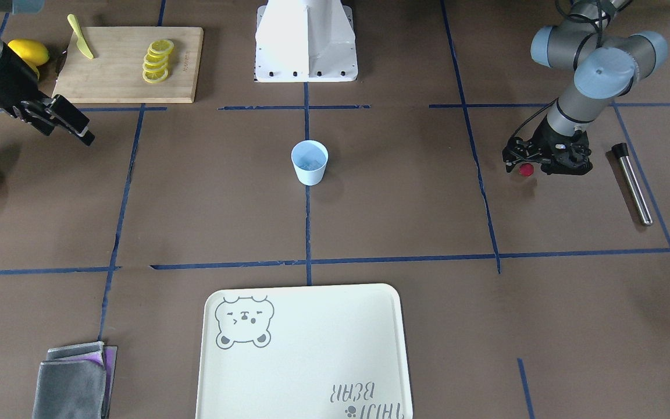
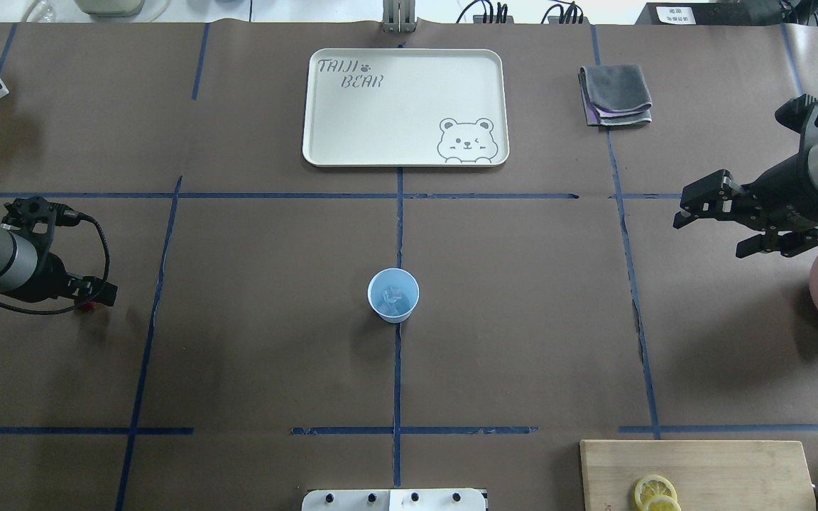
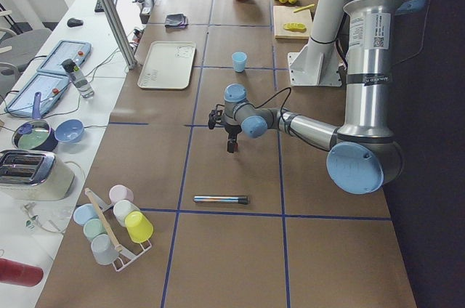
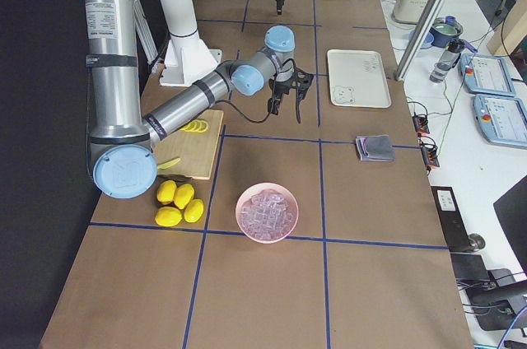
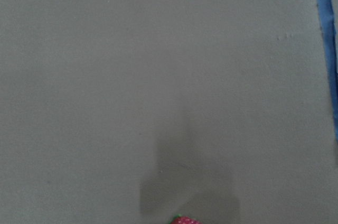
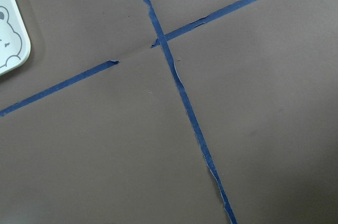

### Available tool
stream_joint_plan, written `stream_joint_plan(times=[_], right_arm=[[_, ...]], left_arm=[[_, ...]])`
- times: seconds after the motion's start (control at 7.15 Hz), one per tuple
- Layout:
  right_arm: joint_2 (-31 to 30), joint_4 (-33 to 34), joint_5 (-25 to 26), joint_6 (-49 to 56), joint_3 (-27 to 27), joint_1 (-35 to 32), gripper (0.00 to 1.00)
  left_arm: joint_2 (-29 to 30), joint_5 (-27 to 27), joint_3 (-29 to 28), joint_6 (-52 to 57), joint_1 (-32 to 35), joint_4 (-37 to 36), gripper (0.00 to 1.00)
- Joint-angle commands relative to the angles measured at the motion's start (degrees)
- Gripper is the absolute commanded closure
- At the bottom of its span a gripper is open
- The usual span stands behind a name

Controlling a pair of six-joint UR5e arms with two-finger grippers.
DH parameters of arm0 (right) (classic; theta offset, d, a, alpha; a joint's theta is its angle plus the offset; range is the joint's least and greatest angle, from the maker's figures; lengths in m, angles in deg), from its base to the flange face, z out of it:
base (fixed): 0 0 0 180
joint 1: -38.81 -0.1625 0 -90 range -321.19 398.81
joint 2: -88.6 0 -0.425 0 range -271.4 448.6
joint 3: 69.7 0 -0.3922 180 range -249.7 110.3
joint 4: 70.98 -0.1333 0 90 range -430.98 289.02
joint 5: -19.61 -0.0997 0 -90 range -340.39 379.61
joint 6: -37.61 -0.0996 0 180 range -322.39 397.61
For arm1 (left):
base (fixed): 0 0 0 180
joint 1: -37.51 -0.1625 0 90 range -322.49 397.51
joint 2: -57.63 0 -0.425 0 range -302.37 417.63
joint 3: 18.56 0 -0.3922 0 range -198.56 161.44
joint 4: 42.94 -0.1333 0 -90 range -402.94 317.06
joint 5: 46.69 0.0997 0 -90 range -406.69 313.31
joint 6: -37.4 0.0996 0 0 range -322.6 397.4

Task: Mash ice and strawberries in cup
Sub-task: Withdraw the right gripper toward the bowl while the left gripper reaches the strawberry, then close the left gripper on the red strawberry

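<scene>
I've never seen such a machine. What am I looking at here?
It is a robot with two arms at a brown table, filmed at one moment from above, from the front, from both table ends and from each wrist. The left arm's fingers are open and empty just above the table, beside a small red strawberry. The right arm's fingers hang open and empty beside a pink bowl of ice. In the middle stands a blue cup with some ice in it. Also there: a tray, lemon slices, a metal rod.
</scene>
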Motion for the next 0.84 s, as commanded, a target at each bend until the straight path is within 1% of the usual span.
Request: stream_joint_plan(times=[0.0,0.28,0.42,0.56,0.7], right_arm=[[0.06,0.0,0.16,0.0,-0.04,-0.03,0.0],[0.15,0.0,0.33,0.0,-0.04,0.06,0.0],[0.24,0.0,0.33,0.0,-0.04,0.06,0.0],[0.24,0.0,0.42,0.0,-0.04,0.06,0.0],[0.32,0.0,0.51,0.0,-0.04,0.06,0.0]], left_arm=[[0.05,0.0,-0.44,0.03,-0.09,0.08,0.04],[0.31,0.09,-0.88,0.03,-0.35,0.08,0.07],[0.31,0.09,-0.88,-0.06,-0.35,0.08,0.23],[0.31,0.09,-0.88,-0.06,-0.35,0.08,0.59],[0.31,0.09,-0.79,-0.14,-0.35,0.08,0.83]])
